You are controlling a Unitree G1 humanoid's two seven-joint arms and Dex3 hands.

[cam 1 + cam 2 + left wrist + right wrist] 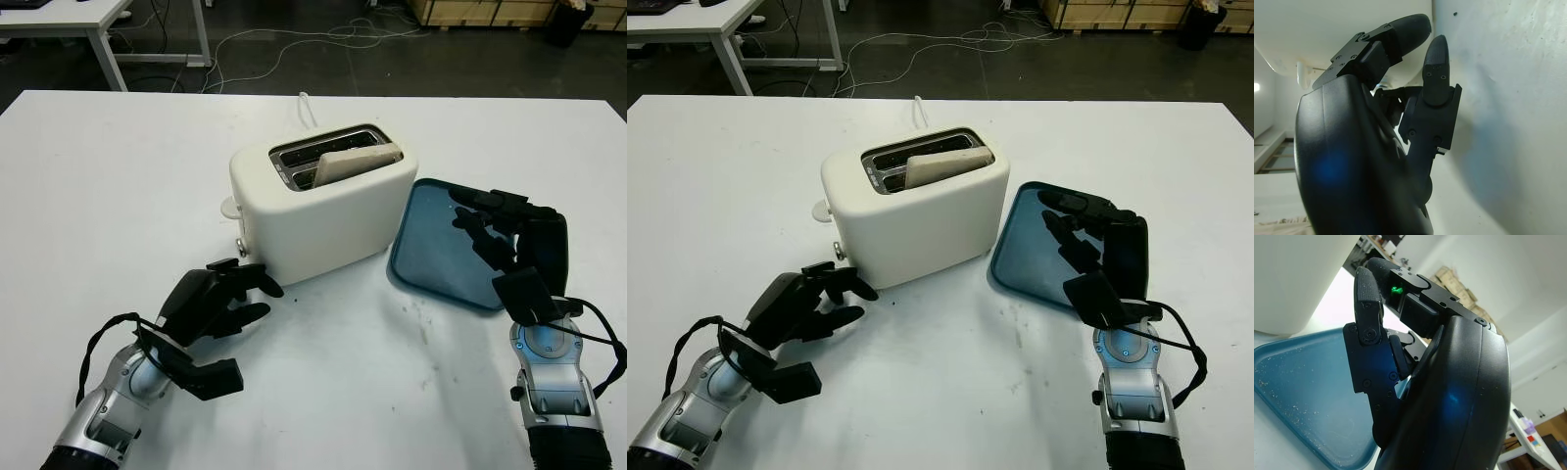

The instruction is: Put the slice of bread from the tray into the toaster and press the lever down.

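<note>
A cream toaster [323, 217] stands mid-table. A slice of bread [355, 162] leans in its near slot, its top edge poking above the rim. The white lever and a small silver knob sit on the toaster's left end. My left hand [257, 294] is open just in front of that end, fingertips close below the lever and holding nothing; its fingers [1436, 63] point at the toaster wall [1327, 29]. My right hand [475, 220] is open above the blue tray [431, 257], which carries only crumbs [1303, 382].
The toaster's white cord [304, 108] runs off behind it toward the table's far edge. Beyond the table lie floor cables [294, 44], another white table [59, 20] and wooden crates [480, 10]. White tabletop [118, 196] stretches to the left.
</note>
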